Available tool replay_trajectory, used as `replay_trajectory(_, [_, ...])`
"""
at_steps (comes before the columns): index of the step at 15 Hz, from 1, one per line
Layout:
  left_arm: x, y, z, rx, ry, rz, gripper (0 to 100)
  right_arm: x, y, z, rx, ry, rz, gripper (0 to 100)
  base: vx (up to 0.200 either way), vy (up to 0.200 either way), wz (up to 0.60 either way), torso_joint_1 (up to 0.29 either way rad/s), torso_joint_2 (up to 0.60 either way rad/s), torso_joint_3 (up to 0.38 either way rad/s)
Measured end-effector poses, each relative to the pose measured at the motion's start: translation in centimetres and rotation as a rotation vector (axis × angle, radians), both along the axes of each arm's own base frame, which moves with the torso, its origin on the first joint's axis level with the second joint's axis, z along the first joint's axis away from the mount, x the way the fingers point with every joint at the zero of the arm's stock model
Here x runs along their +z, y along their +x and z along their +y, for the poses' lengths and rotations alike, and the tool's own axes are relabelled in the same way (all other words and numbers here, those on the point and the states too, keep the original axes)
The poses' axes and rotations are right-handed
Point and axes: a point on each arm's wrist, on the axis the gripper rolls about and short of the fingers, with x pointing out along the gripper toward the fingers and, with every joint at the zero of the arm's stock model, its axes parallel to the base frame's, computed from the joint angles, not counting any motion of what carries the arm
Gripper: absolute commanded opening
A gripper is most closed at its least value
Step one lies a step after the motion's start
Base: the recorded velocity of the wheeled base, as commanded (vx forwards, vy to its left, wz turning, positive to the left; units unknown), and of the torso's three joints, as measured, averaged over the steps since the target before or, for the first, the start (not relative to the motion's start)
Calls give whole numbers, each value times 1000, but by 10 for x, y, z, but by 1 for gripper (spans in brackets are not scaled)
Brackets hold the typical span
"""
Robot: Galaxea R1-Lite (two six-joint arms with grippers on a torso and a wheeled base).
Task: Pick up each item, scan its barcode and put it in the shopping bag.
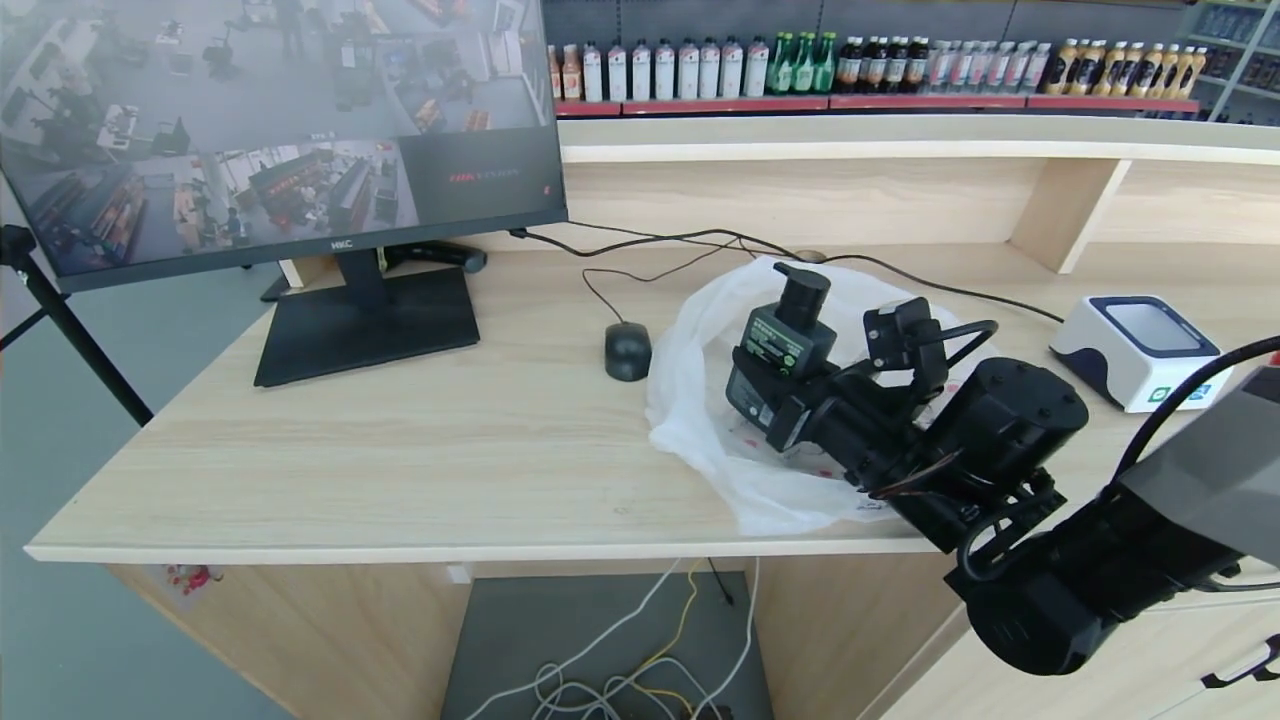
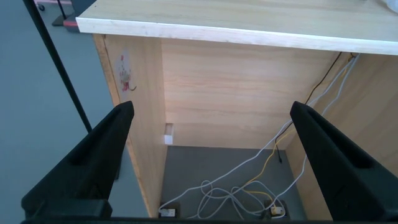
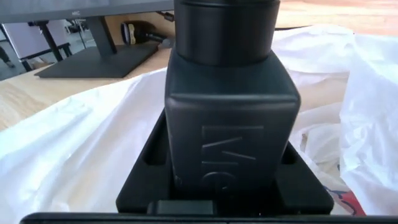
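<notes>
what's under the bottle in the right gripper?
The white shopping bag, crumpled on the counter, lies beneath the bottle. Whether anything is already in the bag is hidden by bottle and right gripper.

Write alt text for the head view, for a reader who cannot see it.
The right pincer holds a dark bottle over a white plastic bag on a wooden counter. A barcode scanner stands to the bag's right; a mouse and a monitor stand to its left.

Right arm point(image 1: 1000, 450) stretched from lower right, forward and toward left. Right gripper point(image 1: 778, 405) at its end, fingers clamped on both sides of dark bottle point(image 1: 785, 335), grip low on body. Left gripper point(image 2: 211, 155) held low, pointing forward, fingers point(image 2: 93, 162) spread wide apart.
</notes>
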Motion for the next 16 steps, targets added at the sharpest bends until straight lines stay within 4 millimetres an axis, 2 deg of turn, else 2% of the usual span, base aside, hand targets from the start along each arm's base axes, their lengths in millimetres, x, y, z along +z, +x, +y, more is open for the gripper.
replay_trajectory(8, [0, 0, 0, 0, 1, 0, 100, -21, -2, -2, -3, -37, 67, 0, 0, 0, 0, 0, 0, 0])
replay_trajectory(16, [0, 0, 0, 0, 1, 0, 100, -24, 0, -1, -4, -41, 76, 0, 0, 0, 0, 0, 0, 0])
